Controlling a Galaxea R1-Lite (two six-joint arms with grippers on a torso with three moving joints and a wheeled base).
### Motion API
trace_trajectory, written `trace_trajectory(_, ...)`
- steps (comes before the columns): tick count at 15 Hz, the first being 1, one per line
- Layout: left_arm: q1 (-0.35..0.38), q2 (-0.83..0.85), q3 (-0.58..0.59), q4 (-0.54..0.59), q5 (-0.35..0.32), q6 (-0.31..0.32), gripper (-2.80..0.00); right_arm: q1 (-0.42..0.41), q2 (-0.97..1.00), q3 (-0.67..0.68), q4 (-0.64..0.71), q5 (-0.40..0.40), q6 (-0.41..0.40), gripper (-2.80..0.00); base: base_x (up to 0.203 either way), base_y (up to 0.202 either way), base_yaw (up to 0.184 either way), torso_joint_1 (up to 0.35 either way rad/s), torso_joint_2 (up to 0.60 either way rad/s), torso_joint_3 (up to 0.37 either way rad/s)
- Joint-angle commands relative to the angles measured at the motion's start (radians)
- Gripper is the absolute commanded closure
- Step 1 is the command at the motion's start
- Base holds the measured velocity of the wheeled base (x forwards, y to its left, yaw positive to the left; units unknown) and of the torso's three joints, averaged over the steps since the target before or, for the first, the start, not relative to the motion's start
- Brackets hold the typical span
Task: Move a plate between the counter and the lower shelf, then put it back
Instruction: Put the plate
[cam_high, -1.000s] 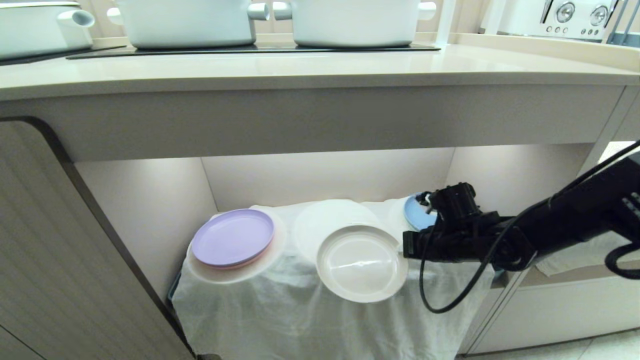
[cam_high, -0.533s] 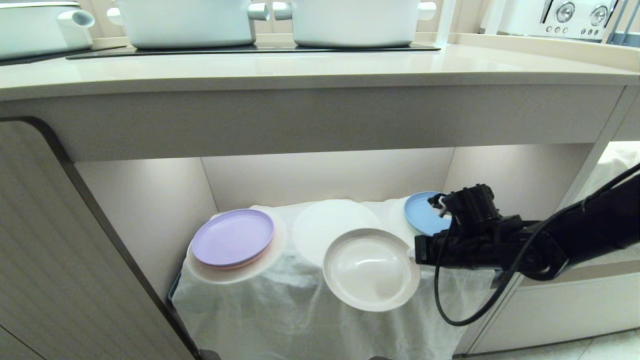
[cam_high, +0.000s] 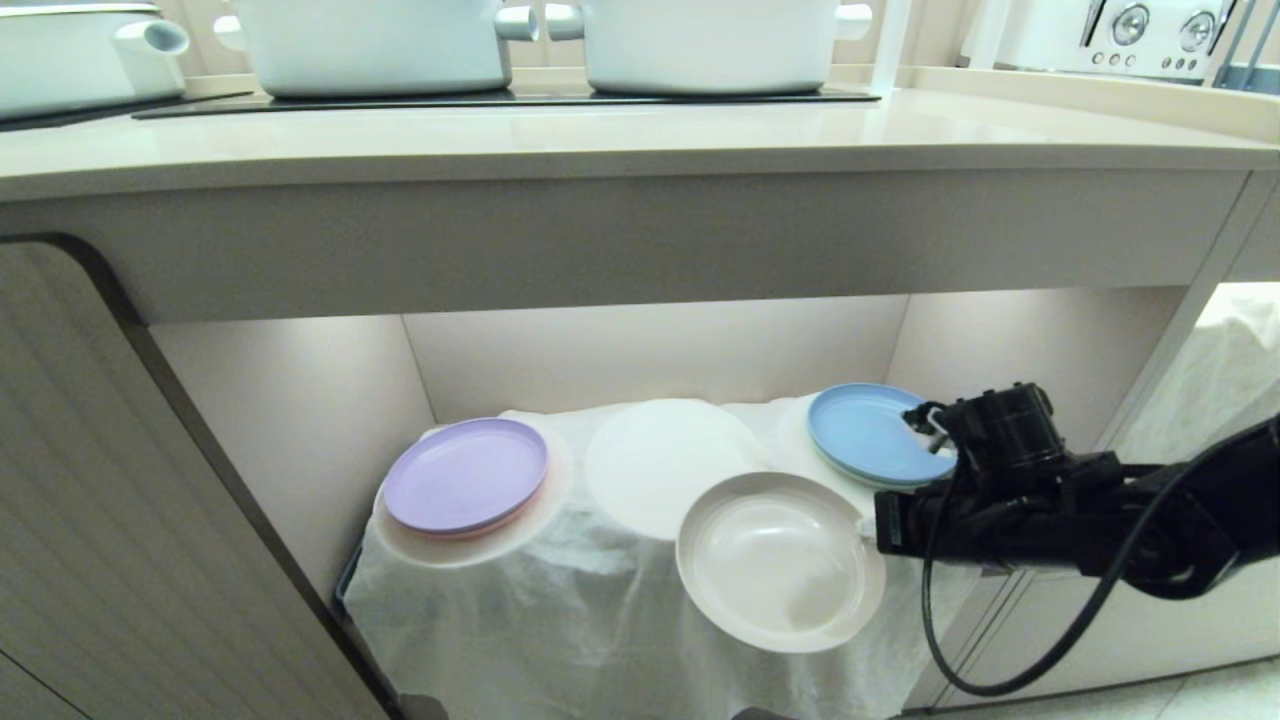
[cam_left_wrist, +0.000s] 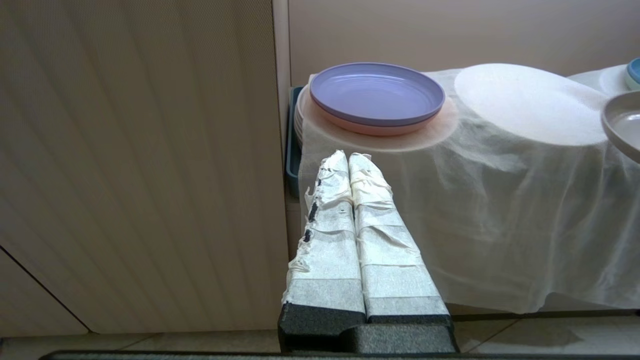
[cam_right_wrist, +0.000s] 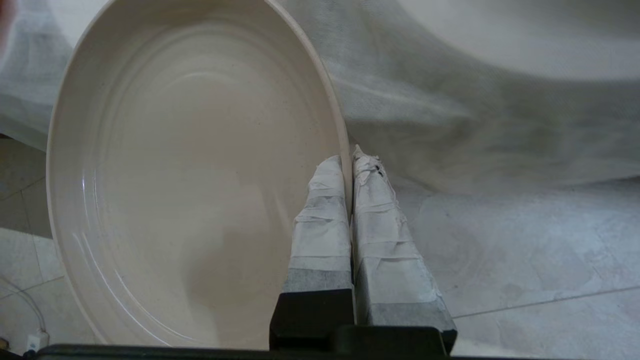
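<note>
My right gripper (cam_high: 868, 527) (cam_right_wrist: 348, 162) is shut on the right rim of the cream plate (cam_high: 780, 562) (cam_right_wrist: 190, 175), one taped finger inside the rim and one outside. The plate hangs in the air in front of the lower shelf (cam_high: 660, 350), over the drooping white cloth (cam_high: 560, 620), clear of the bare middle hump (cam_high: 672, 465). The beige counter (cam_high: 640, 135) runs above. My left gripper (cam_left_wrist: 348, 159) is shut on nothing, parked low to the left of the shelf, and does not show in the head view.
A lilac plate (cam_high: 466, 474) (cam_left_wrist: 376, 93) rests on the left hump and a light blue plate (cam_high: 870, 433) on the right hump, just behind my right wrist. White pots (cam_high: 375, 40) stand on the counter's black glass. A ribbed cabinet panel (cam_high: 110, 520) borders the shelf on the left.
My right arm has drawn back toward the right and slightly down, carrying the cream plate out from the middle hump to in front of the shelf. The blue plate is now mostly uncovered.
</note>
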Motion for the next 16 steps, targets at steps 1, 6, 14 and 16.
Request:
trace_trajectory(1,0.0,0.001,0.0,0.0,0.001,-0.001,0.0,-0.017,-0.059,0.071,-0.023,0.001,0.002,0.0,0.0,0.0,0.0,0.0,0.0,0.0)
trace_trajectory(6,0.0,0.001,0.0,0.0,0.001,-0.001,0.0,-0.084,-0.15,0.156,-0.064,0.001,0.006,0.0,0.0,0.0,0.0,0.0,0.0,0.0)
trace_trajectory(14,0.0,0.001,0.0,0.0,0.001,-0.001,0.0,-0.146,-0.282,0.249,-0.048,0.002,0.008,0.0,0.0,0.0,0.0,0.0,0.0,0.0)
trace_trajectory(16,0.0,0.001,0.0,0.0,0.001,-0.001,0.0,-0.146,-0.326,0.275,-0.008,0.002,0.007,0.0,0.0,0.0,0.0,0.0,0.0,0.0)
